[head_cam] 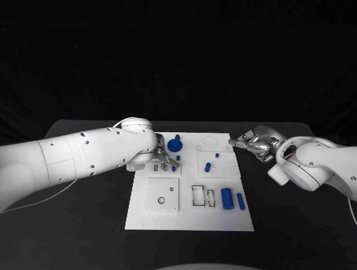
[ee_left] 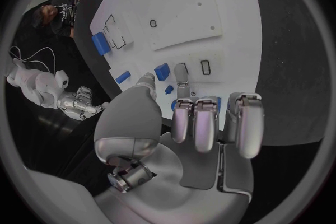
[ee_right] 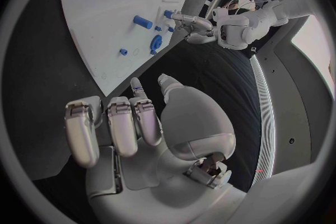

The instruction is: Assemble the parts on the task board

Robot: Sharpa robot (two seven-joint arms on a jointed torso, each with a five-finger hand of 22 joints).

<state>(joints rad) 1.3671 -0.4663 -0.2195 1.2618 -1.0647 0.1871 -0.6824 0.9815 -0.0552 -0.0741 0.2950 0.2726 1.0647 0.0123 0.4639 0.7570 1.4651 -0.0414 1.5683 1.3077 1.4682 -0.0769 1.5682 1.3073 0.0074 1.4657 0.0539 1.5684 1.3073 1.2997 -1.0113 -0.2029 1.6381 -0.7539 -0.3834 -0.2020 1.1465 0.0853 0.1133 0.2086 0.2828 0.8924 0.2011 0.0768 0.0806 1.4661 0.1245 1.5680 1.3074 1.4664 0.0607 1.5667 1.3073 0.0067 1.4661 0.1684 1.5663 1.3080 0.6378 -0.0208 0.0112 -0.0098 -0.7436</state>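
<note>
I can make out no readable writing on anything. Nearest me, the white task board (head_cam: 190, 216) lies on the black tabletop (head_cam: 81, 236), with two blue cylinders (head_cam: 231, 198) side by side in its near right part. Farther along, my left hand (head_cam: 156, 158) sits over the board's left edge, its fingers beside a small blue peg (head_cam: 174, 167); I cannot tell whether it holds anything. A round blue part (head_cam: 174, 145) lies just beyond. My right hand (head_cam: 255, 145) hovers off the far right corner, fingers curled, nothing in them.

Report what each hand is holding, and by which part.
Nothing is plainly held. The right hand hangs empty off the task board; the left hand hovers over blue parts.
</note>
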